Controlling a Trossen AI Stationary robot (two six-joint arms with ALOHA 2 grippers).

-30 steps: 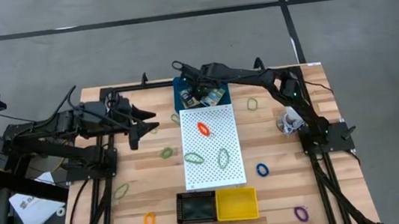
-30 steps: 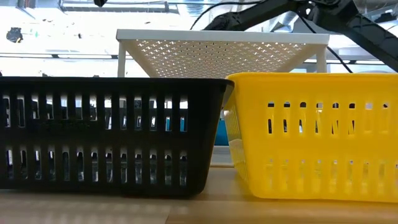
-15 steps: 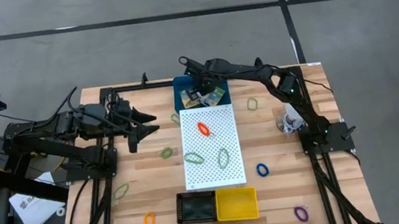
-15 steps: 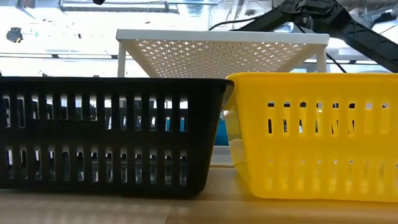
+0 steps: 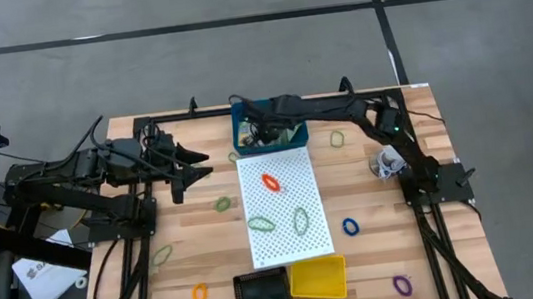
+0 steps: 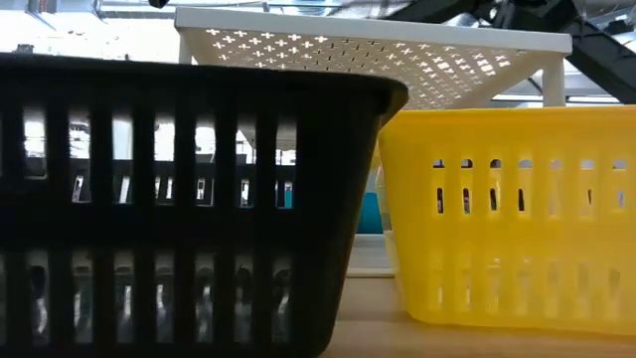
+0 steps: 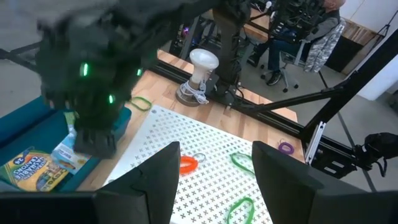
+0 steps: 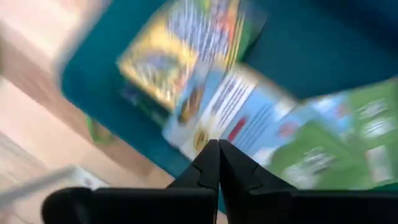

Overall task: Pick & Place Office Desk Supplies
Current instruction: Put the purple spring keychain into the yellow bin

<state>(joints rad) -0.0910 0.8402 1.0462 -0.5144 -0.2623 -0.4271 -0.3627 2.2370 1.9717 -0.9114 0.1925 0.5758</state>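
A teal bin (image 5: 269,129) at the far edge holds flat printed packets, one yellow (image 8: 168,62), one blue and white (image 8: 230,118), one green (image 8: 336,137). My right gripper (image 5: 251,134) is shut and hangs over the bin's left part, its tips (image 8: 217,148) pointing down at the packets. Rubber bands lie flat on the white perforated board (image 5: 281,203): a red one (image 5: 270,182) and two green ones (image 5: 261,224). Others lie on the table, among them green (image 5: 338,139), blue (image 5: 351,227), purple (image 5: 402,283) and orange (image 5: 200,294). My left gripper (image 5: 195,173) is open and waits at the table's left. My right gripper points down into the teal bin with its fingers shut. Whether the tips touch a packet or the bin, I cannot tell; the wrist view is blurred there.
A black basket (image 5: 263,293) and a yellow basket (image 5: 318,276) stand at the near edge, against the board's near end. A white bulb-like object (image 5: 386,161) stands by the right arm's base. People sit beyond the table (image 7: 298,31). Bare wood lies left and right of the board.
My right gripper has moved slightly toward the near edge over the teal bin. The white board has slid toward the near edge and turned slightly. Both baskets have shifted nearer with it, the black one most.
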